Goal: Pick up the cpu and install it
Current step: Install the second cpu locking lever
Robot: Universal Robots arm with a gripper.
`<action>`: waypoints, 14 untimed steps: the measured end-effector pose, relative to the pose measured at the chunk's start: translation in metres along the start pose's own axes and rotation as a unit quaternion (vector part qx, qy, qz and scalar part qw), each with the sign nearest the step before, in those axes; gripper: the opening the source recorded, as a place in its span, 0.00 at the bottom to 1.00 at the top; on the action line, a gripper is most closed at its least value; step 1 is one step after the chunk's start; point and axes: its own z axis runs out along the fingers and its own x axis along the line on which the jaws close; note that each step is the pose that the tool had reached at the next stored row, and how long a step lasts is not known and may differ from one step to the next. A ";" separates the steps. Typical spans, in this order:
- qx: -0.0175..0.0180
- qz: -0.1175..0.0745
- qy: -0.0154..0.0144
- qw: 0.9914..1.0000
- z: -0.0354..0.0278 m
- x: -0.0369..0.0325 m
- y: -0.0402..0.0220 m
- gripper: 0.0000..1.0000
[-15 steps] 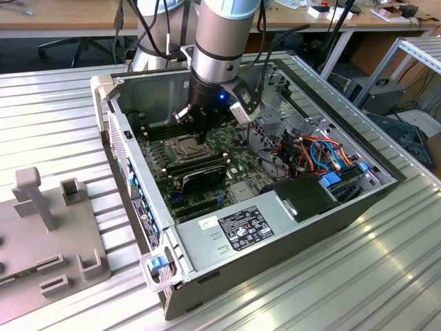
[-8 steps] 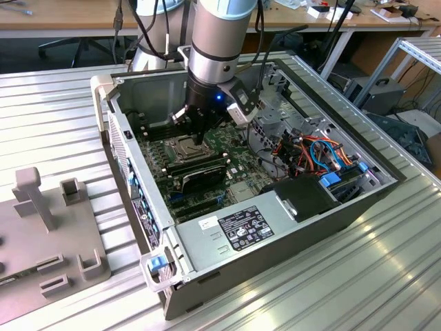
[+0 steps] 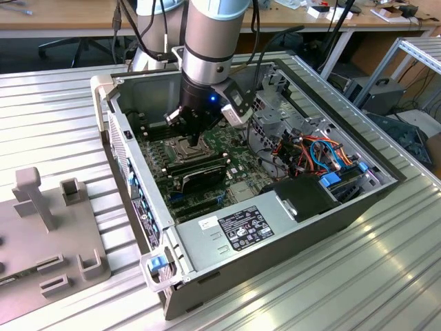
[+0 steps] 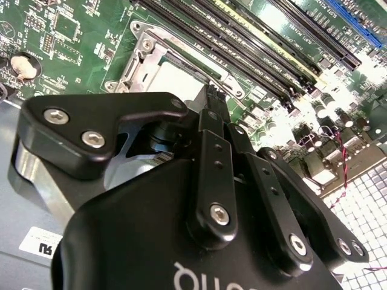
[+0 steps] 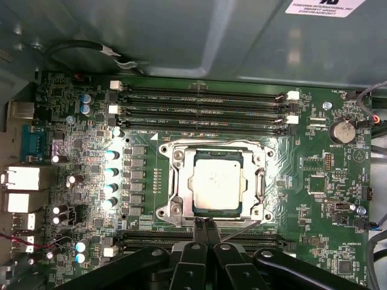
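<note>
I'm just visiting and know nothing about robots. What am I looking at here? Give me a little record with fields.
setting: open computer case lying on a ribbed metal table
robot: one arm reaching down into the case
gripper: fingers together, holding nothing, at the edge of the socket frame
cpu: silver square lying flat in the socket on the motherboard
memory slots: long black rows on both sides of the socket
beside the case: grey fixture block at the exterior view's left
</note>
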 end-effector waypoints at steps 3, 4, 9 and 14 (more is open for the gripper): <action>0.000 0.000 0.000 1.000 -0.0001 0.0001 -0.0016 0.11; 0.000 0.000 0.000 1.000 -0.0002 0.0002 -0.0025 0.11; 0.000 0.000 0.000 1.000 -0.0005 0.0003 -0.0062 0.11; 0.000 0.000 0.000 1.000 -0.0011 0.0003 -0.0067 0.11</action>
